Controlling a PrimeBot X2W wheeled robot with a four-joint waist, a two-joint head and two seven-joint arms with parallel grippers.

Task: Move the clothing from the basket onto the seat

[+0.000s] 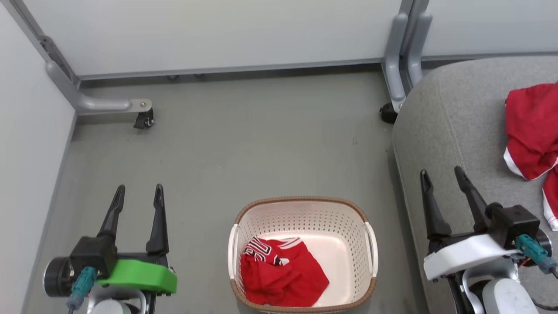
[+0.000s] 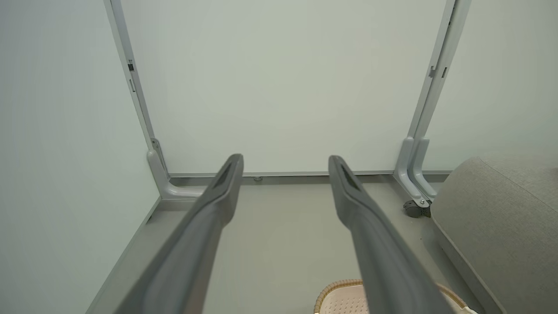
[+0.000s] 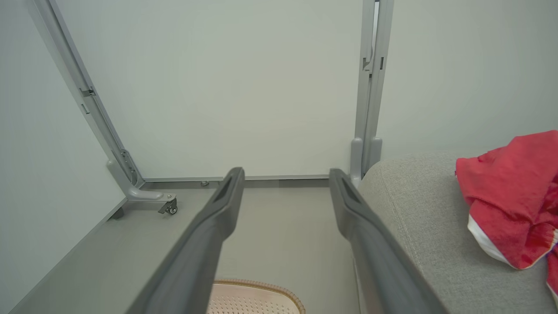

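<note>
On the grey floor (image 1: 244, 144) between the two arms stands the basket (image 1: 305, 220), upright, with one crumpled red jersey (image 1: 283, 274) bunched in its near-left corner; the lettering and striped band show at the top of the heap. The rest of the pale basket base is bare. To the robot's right lies the seat (image 1: 453, 113), and a second red garment (image 1: 532, 126) with white trim is already spread loosely on its far side, so the task looks about half done.

The left tool (image 1: 139, 188) hangs over bare floor, well left of the basket, with its fingers spread wide and nothing between them. The right tool (image 1: 441, 172) hovers over the near edge of the seat, likewise spread and empty. Neither touches cloth or basket.

The step in hand appears to be the reach for the jersey in the basket. That next move calls for one arm to swing over the rim, drop inside without catching the brown edge or a handle, and pinch a raised fold firmly enough to lift the whole piece clear of the wall.
</note>
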